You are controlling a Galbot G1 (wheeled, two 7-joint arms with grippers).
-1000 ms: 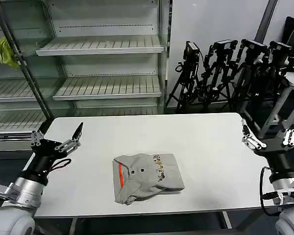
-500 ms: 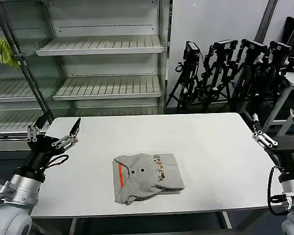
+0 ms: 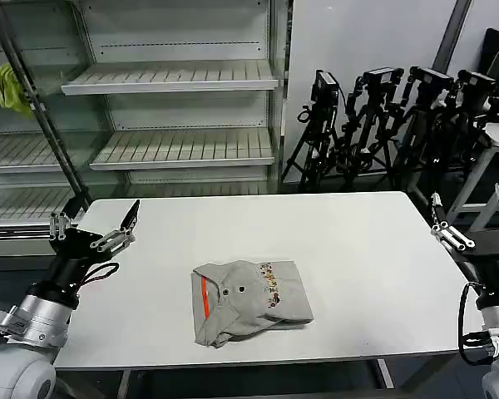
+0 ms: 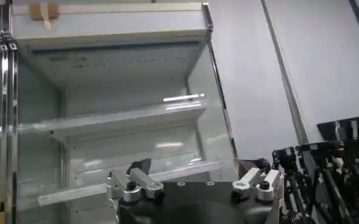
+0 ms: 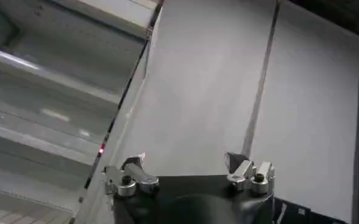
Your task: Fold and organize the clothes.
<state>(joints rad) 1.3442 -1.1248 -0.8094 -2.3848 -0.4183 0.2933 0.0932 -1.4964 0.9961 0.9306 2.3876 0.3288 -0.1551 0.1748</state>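
The light grey T-shirt [image 3: 249,301] lies folded into a compact, roughly square bundle on the near middle of the white table [image 3: 358,249]. Its orange-red inner collar strip [image 3: 205,298] runs along the bundle's left side, and the small multicoloured chest print [image 3: 271,285] sits on the upper face toward the right. The lower edge of the bundle is a little uneven, with a fold of cloth bulging at the near-left corner. Nothing touches the shirt.

The left gripper [image 3: 94,233] hangs over the table's left edge, well apart from the shirt, its fingers spread wide and holding nothing; the left wrist view also shows its fingers [image 4: 136,180] parted. The right gripper [image 3: 474,234] is raised beyond the table's right edge, likewise spread and empty, with the fingertips [image 5: 130,173] standing well apart in the right wrist view.

Behind the table stands a glass-fronted shelf unit [image 3: 170,76] with bare slatted shelves. A yellow-green cloth [image 3: 10,90] hangs at its far left. To the right, a cluster of black camera tripods [image 3: 382,125] stands against the wall.
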